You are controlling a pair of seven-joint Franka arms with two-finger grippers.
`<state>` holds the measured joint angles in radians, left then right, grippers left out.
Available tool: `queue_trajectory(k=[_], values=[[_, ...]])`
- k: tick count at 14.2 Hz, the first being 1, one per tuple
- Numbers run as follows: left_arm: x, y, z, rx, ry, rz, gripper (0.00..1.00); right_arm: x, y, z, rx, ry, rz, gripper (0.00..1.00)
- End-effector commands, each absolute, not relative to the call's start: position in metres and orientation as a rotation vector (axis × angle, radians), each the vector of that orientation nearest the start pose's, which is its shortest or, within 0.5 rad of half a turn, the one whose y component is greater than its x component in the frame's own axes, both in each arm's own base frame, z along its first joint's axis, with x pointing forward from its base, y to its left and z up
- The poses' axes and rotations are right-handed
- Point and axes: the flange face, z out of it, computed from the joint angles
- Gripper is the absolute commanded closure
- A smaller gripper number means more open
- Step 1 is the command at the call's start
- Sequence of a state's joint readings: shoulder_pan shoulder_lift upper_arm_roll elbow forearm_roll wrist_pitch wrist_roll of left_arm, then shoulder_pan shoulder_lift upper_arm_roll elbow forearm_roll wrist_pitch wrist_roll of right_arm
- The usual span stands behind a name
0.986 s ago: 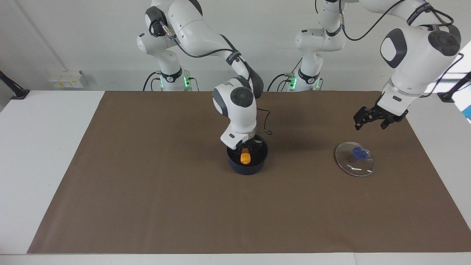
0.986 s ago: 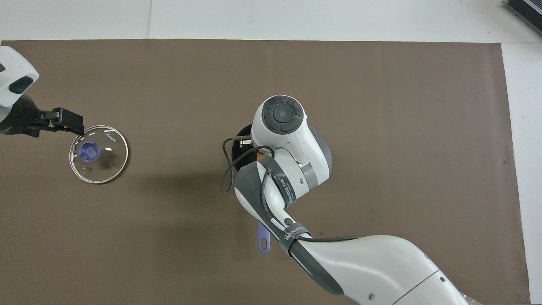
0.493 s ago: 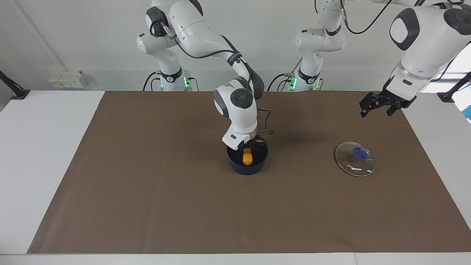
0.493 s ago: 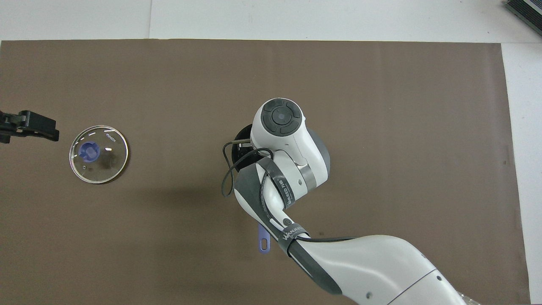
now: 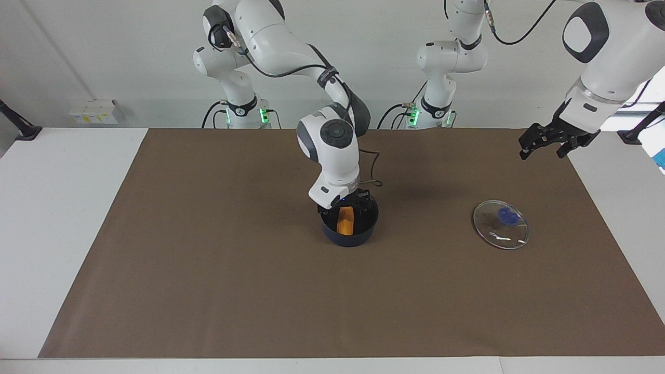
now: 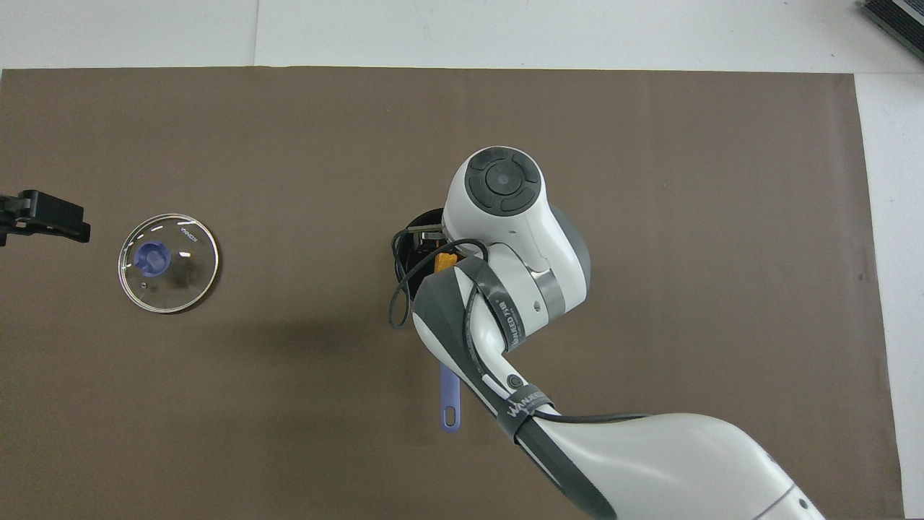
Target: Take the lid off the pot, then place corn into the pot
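Note:
The dark blue pot stands mid-table, its long handle pointing toward the robots. The orange-yellow corn rests inside it, leaning against the black inner wall, and a sliver of the corn shows under the arm in the overhead view. My right gripper hovers just over the pot's mouth, open, its fingers spread on either side of the corn and apart from it. The glass lid with its blue knob lies flat on the mat toward the left arm's end. My left gripper hangs open, raised over the mat's edge.
A brown mat covers most of the white table. The right arm's wrist and cable hide most of the pot from above. A dark item sits at the table's corner farthest from the robots.
The right gripper opened, let go of the corn in the pot and lifted slightly. The left gripper rose and drew away from the lid toward the table's end.

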<state>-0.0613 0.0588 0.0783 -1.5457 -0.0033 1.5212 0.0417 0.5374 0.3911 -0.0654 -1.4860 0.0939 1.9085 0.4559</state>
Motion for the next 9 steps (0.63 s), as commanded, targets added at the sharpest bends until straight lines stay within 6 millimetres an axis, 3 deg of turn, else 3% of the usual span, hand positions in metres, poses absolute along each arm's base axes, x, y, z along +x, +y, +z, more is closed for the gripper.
queue_trajectory(k=[1, 3, 6, 9], values=[[0.560, 0.001, 0.628, -3.126, 0.073, 0.152, 0.00, 0.591, 0.254, 0.515, -3.085, -0.025, 0.015, 0.00], [0.555, -0.003, 0.650, -3.126, 0.086, 0.149, 0.00, 0.587, 0.199, 0.555, -3.083, -0.016, 0.018, 0.00], [0.554, -0.006, 0.655, -3.140, 0.095, 0.092, 0.00, 0.576, 0.117, 0.605, -3.075, 0.046, 0.001, 0.00], [0.552, -0.006, 0.654, -3.140, 0.097, 0.099, 0.00, 0.556, 0.068, 0.642, -3.077, 0.085, 0.032, 0.00]])
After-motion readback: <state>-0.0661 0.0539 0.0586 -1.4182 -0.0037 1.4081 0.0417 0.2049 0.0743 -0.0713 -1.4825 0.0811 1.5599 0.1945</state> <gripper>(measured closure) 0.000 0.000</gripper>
